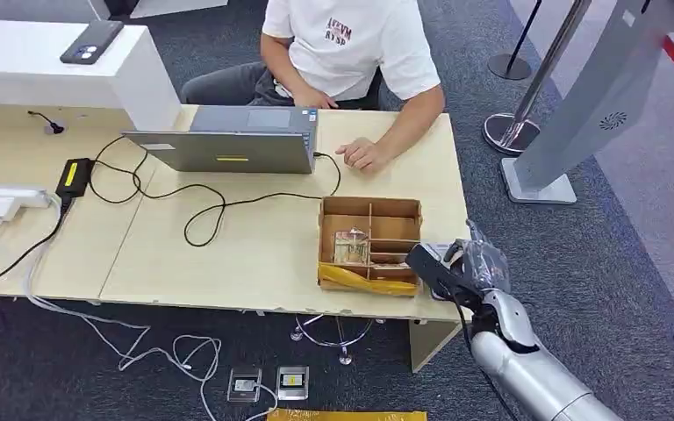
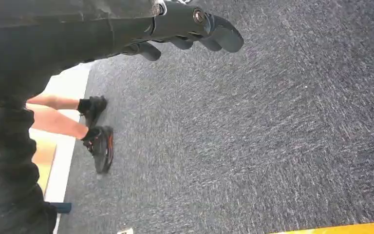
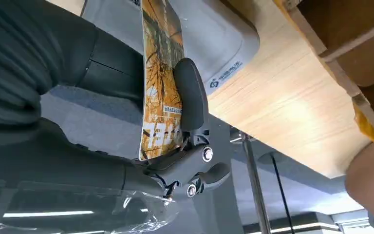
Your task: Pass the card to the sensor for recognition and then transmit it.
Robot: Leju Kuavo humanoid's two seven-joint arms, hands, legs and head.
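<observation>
Pinned in the right robot hand (image 3: 185, 141): an orange card (image 3: 160, 83) with a bamboo print and large white characters near one end, thumb pressed on its face, fingers behind, held just beside the grey sensor (image 3: 209, 39) on the bench (image 3: 282, 102). On that sensor, a small teal logo with characters, unreadable at this size; at the sensor's far side, a partitioned cardboard box (image 1: 370, 241). Well away from the sensor, down over grey carpet (image 2: 253, 146), the left robot hand (image 2: 190, 29) with fingers extended, holding nothing.
</observation>
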